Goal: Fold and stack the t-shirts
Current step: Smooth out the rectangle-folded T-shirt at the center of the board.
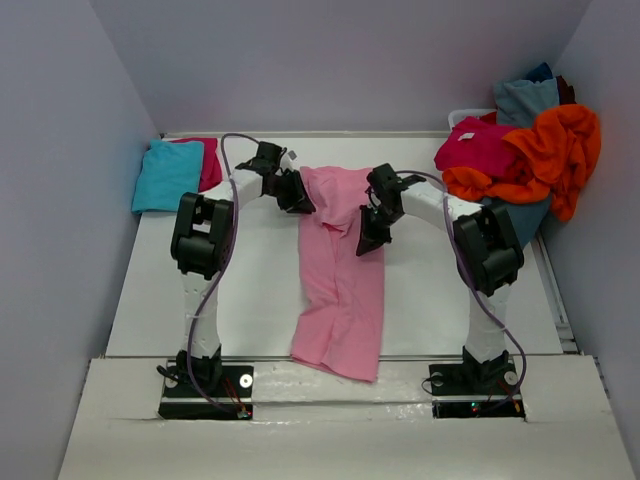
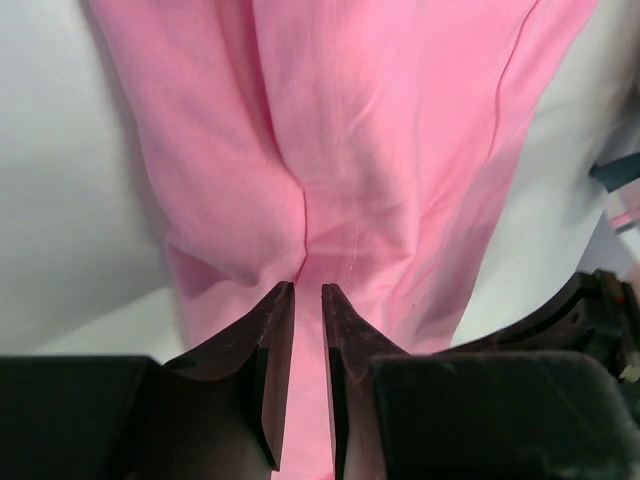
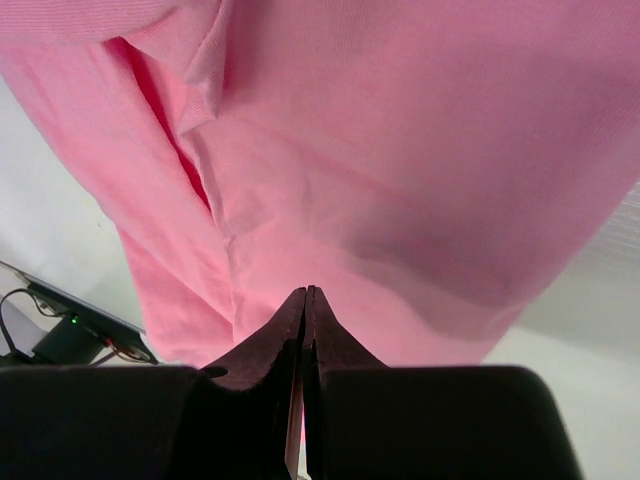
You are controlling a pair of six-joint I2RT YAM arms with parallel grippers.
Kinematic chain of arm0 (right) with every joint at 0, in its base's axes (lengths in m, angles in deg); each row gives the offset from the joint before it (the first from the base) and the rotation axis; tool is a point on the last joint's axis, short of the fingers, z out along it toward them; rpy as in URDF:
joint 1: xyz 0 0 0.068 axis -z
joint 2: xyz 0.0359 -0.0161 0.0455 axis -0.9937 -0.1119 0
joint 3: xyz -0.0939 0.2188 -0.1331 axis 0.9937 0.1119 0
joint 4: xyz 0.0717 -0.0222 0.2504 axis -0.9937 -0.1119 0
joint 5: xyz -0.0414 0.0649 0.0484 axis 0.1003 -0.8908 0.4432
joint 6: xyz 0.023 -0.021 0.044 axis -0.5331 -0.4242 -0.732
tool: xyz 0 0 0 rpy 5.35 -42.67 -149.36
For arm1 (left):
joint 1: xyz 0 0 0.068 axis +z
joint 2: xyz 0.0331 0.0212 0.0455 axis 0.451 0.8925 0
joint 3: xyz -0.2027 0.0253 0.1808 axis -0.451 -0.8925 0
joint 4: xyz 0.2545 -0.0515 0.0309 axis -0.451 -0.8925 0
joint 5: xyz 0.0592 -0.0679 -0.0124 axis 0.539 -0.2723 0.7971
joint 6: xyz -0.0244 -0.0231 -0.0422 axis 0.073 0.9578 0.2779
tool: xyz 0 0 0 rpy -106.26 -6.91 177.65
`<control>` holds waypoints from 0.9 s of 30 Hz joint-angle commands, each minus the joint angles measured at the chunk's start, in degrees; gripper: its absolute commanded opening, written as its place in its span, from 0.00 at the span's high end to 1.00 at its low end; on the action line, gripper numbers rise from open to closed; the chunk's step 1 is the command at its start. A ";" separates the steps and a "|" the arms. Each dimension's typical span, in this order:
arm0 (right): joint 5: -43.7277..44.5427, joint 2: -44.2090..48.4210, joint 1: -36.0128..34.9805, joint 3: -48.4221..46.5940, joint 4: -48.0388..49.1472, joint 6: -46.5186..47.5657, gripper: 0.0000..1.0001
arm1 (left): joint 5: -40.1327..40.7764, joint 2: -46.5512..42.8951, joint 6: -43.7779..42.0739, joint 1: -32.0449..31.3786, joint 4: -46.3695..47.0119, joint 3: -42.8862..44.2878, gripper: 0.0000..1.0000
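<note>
You are mid-fold on the light pink t-shirt point(image 1: 340, 290), which lies in the middle of the worktop point(image 1: 250, 300). It is already narrowed to a long strip. Its long axis runs from the far edge to the near edge, and its near end hangs over the near edge between the arm bases. I cannot tell which end is the collar.

Your left gripper point(image 2: 308, 290) is at the strip's left border near the far end. Its jaws stand a thin slit apart with pink cloth seen through the slit, but nothing is pinched between them. Your right gripper point(image 3: 306, 292) sits on the right border, slightly nearer, with its jaws pressed together on the cloth (a sliver of pink shows between them).

The next move looks like a crosswise fold. Grip the left border, then lift both borders together and level, carry them along the long axis, and keep the tension even so the strip does not twist. The folded turquoise t-shirt point(image 1: 165, 178) waits at the far left corner. The orange t-shirt point(image 1: 560, 150) tops the unfolded heap at the far right.
</note>
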 commanded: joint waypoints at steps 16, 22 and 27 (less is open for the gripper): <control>0.22 1.97 -0.70 1.49 0.32 1.15 0.93 | -1.40 7.79 1.24 1.18 -0.04 12.87 0.67; 0.40 1.80 -0.70 1.67 0.24 1.24 0.93 | -4.29 8.93 1.33 1.18 2.50 13.13 0.57; 0.84 1.79 -0.70 1.93 0.06 1.41 0.93 | -7.98 8.58 2.47 1.18 6.71 11.56 0.55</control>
